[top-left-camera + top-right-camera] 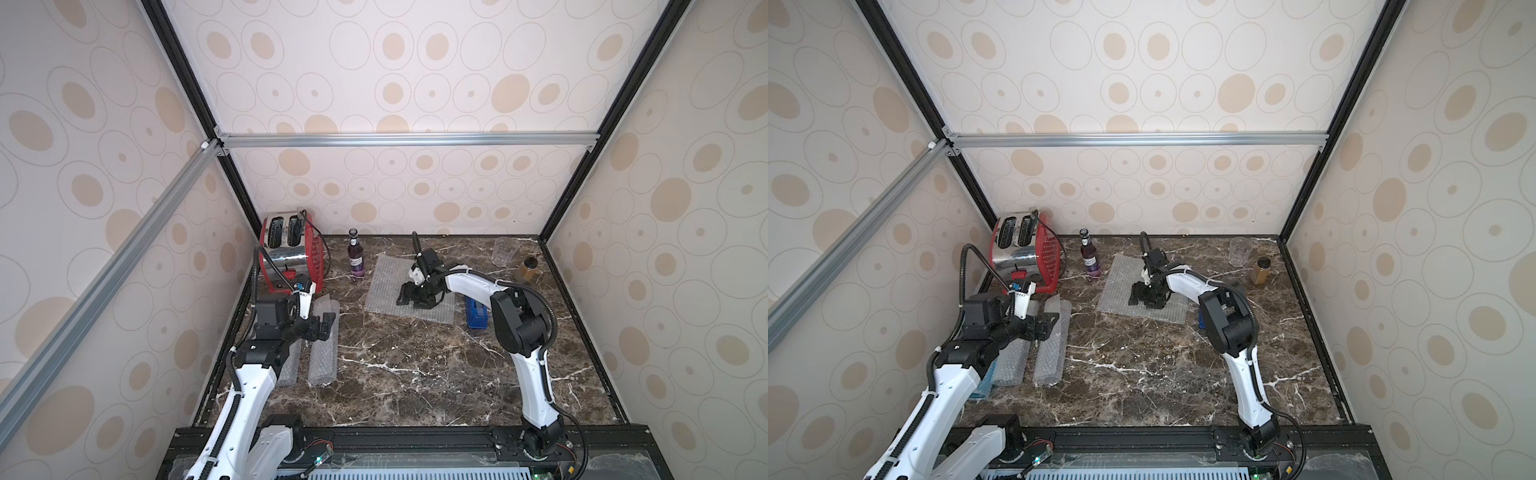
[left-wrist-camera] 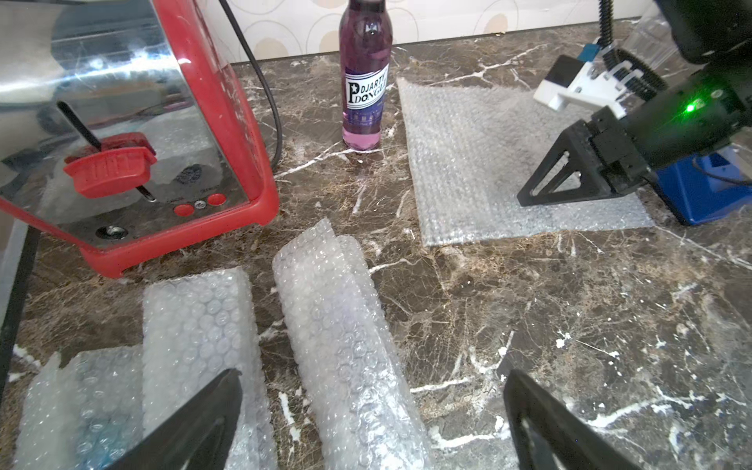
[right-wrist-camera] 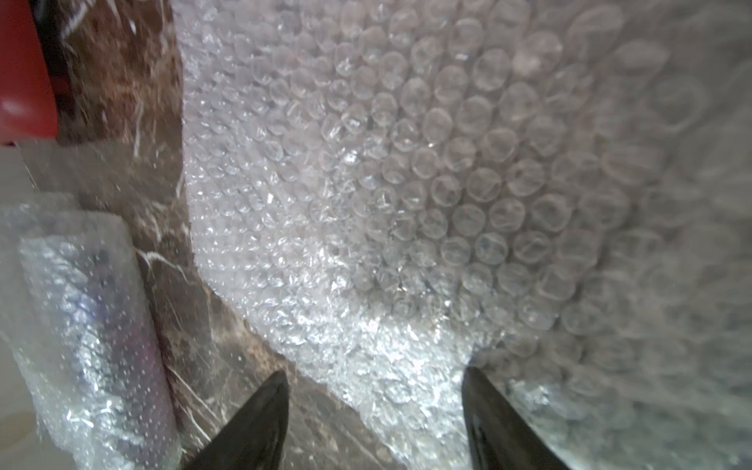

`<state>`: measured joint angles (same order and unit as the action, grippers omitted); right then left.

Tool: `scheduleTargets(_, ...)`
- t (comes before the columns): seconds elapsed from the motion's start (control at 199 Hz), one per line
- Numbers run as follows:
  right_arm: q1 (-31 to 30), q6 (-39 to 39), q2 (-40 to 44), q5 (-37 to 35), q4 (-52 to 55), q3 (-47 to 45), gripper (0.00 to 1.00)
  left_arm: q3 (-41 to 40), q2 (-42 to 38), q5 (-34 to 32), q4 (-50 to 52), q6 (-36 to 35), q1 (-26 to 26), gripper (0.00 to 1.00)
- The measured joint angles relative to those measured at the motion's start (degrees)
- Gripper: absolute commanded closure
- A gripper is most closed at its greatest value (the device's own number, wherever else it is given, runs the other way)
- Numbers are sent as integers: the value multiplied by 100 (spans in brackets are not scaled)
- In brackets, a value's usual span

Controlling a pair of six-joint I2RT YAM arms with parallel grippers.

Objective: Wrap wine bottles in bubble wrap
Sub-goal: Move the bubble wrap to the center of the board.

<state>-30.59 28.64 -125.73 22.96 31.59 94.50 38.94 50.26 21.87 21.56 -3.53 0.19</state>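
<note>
Spread wide, the left claw (image 2: 372, 380) hangs over rolled whitish bubble-wrap tubes (image 1: 324, 357) at the surface's (image 1: 415, 374) left edge; the right claw (image 3: 374, 376), also parted, should pin flat the clear bubble-wrap sheet (image 1: 388, 274) beside the upright purple glass bottle (image 1: 356, 257) by the back edge.

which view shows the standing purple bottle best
The left wrist view: the bottle is close and its label lettering reads clearly, though the cap is cropped. Both top views show it whole but small, by the toaster. The right wrist view does not show it, mostly bubble wrap up close.
</note>
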Motion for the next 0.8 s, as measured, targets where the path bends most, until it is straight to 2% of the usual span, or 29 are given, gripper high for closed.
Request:
scheduleTargets(0.251,-122,-247,437,90,13,-662,31,0,31,291,-24,-55,11,1)
scheduleTargets(0.477,-122,-229,621,101,26,-894,29,205,269,330,-13,-59,-9,1)
scheduleTargets(0.648,-122,-201,861,98,81,-909,27,811,911,407,-431,-22,-79,2)
scheduleTargets(0.798,-76,-129,1563,164,-85,-1080,26,1510,1980,487,-1064,-20,-181,2)
